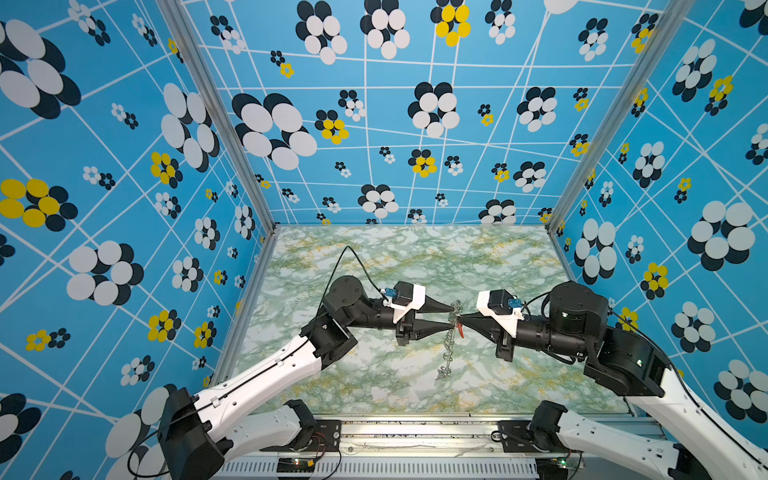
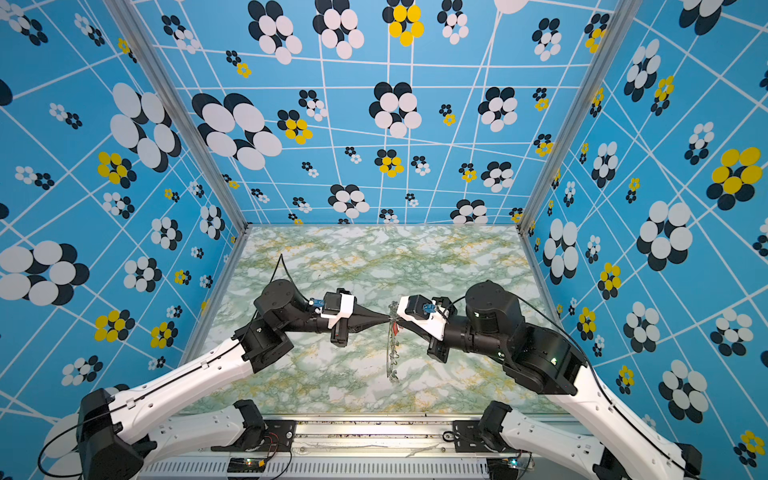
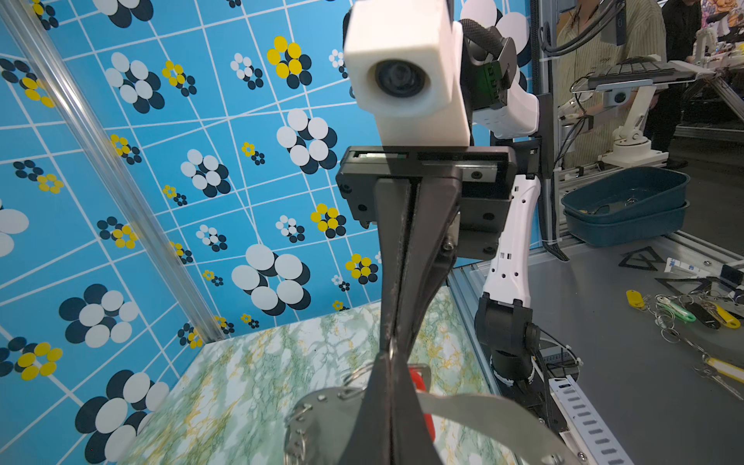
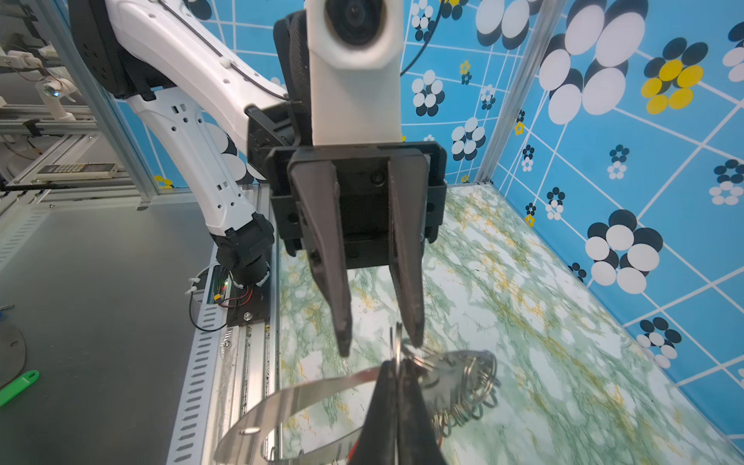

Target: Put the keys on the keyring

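A: Right claw [image 4: 396, 364]?
B: Pressed together on a silver ring [image 4: 396, 342] at the rim of the keyring [image 3: 483, 410]; it stands edge-up between both claws.
A: Left claw [image 3: 388, 362]?
B: Together too, tip against tip; red key [image 3: 418, 382] beside them, desk [image 1: 374, 257] below.

In both top views the left arm [image 1: 266, 374] reaches up from the lower left and the right arm [image 1: 690, 419] from the lower right. The forearms slope inward and the wrists lie level, so the grippers meet tip to tip at lower centre. The right gripper [image 1: 459, 322] is pinched to a single point. The left gripper [image 4: 380, 349] shows its fingers [image 4: 326, 249] apart in the right wrist view, yet they look pressed together in its own wrist view.
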Available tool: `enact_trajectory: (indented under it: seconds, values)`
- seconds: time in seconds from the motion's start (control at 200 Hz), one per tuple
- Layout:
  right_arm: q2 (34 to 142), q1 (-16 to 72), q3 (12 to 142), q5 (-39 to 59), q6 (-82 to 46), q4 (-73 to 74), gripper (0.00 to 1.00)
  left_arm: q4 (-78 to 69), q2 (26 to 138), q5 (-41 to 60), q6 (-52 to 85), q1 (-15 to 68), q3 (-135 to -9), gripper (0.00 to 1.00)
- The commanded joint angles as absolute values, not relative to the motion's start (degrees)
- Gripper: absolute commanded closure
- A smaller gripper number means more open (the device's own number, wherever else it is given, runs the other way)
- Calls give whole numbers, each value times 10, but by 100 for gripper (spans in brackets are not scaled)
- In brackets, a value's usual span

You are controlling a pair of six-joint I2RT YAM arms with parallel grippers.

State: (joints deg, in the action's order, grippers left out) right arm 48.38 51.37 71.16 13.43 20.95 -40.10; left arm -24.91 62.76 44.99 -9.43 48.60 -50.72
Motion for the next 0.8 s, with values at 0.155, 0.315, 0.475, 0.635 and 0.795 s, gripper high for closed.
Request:
enact_trajectory:
  seconds: [0.155, 0.315, 0.475, 0.635, 0.795]
  values:
    - [468, 518, 708, 127, 186, -403, 100, -322, 607, 425, -75, 482, -507, 100]
    - [459, 518, 669, 135, 150, -377, 100, -386, 611, 420, -40, 475, -496, 100]
    - [455, 517, 629, 162, 109, -332, 100, -456, 622, 414, -6, 472, -484, 100]
    - [468, 518, 610, 205, 80, -298, 100, -513, 628, 394, 15, 470, -467, 100]
    - [475, 518, 586, 241, 44, -254, 100, -562, 633, 375, 34, 467, -453, 100]
